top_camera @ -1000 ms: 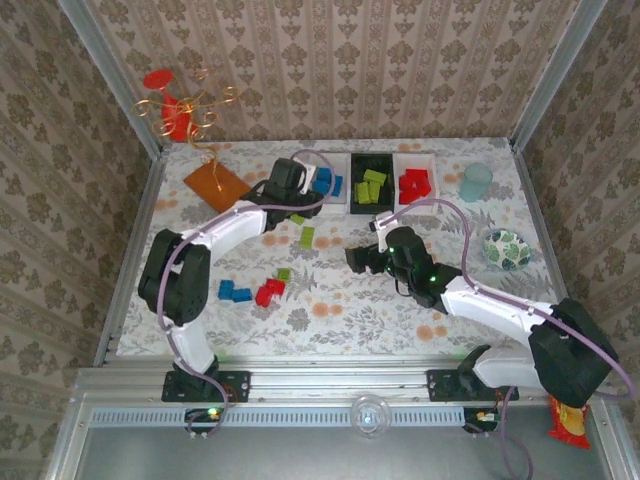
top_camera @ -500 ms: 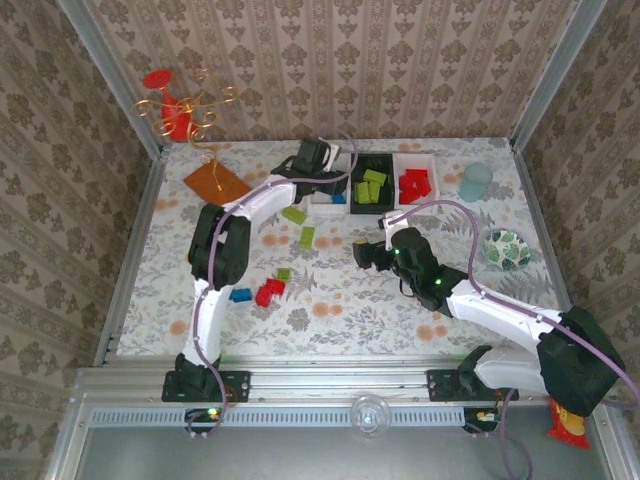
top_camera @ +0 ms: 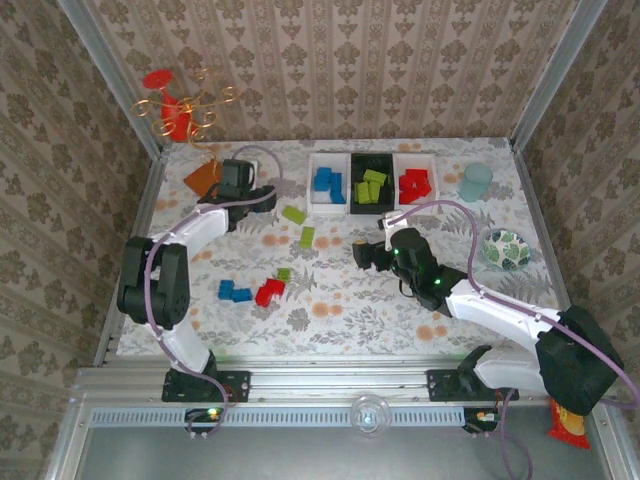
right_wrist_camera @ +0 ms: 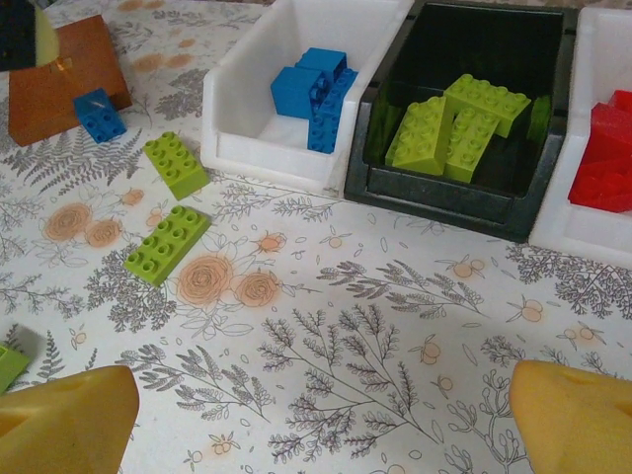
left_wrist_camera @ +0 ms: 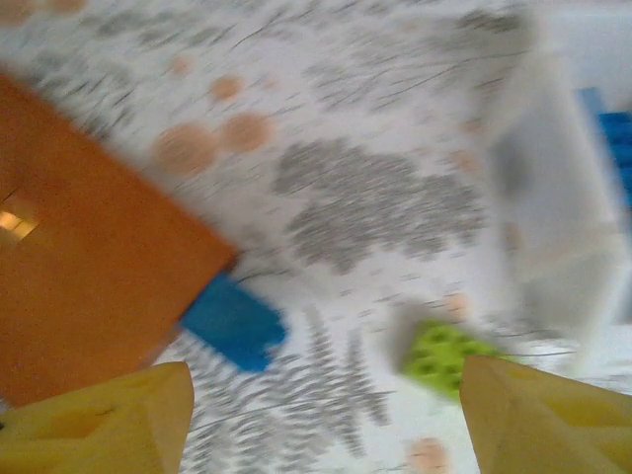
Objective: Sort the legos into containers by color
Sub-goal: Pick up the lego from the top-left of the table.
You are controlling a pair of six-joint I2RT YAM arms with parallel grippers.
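**Gripper state.** The left gripper [left_wrist_camera: 321, 400] stands with its jaws wide and nothing between them. The right gripper [right_wrist_camera: 316, 425] is also spread wide and empty, hovering over the floral-patterned table [right_wrist_camera: 346, 296] in front of the bins.

**Location of the work.** A small blue plastic brick [left_wrist_camera: 232, 324] lies on the table against the edge of the flat orange rectangular plate [left_wrist_camera: 89, 247]. Whether it touches the plate or merely sits just beside it cannot be told; the left wrist view is blurred. A lime green plastic brick [left_wrist_camera: 444, 357] lies near it, just in front of the white rectangular bin holding blue bricks [right_wrist_camera: 267, 158]. Next in the row come the black rectangular bin holding green bricks [right_wrist_camera: 444, 193] and the white rectangular bin holding red bricks [right_wrist_camera: 583, 232]. More loose bricks remain on the near left of the table: two red ones [top_camera: 268, 291], two blue ones [top_camera: 233, 292] and two green ones [top_camera: 307, 237].

**Governing relation.** The blue brick lies just ahead of the left gripper, offset toward its left-hand finger in the wrist view; the green brick is offset toward the other finger. Neither is centred between the jaws. The blue brick's long axis runs diagonally, oblique to the line joining the fingers.

**Recommended action.** Assign this pick to the left arm; it is much the nearer, and the right gripper is well apart from both bricks. You will probably need to shift sideways and turn the wrist so the jaws close across the brick's short width. Watch the plate edge: a finger may catch it.
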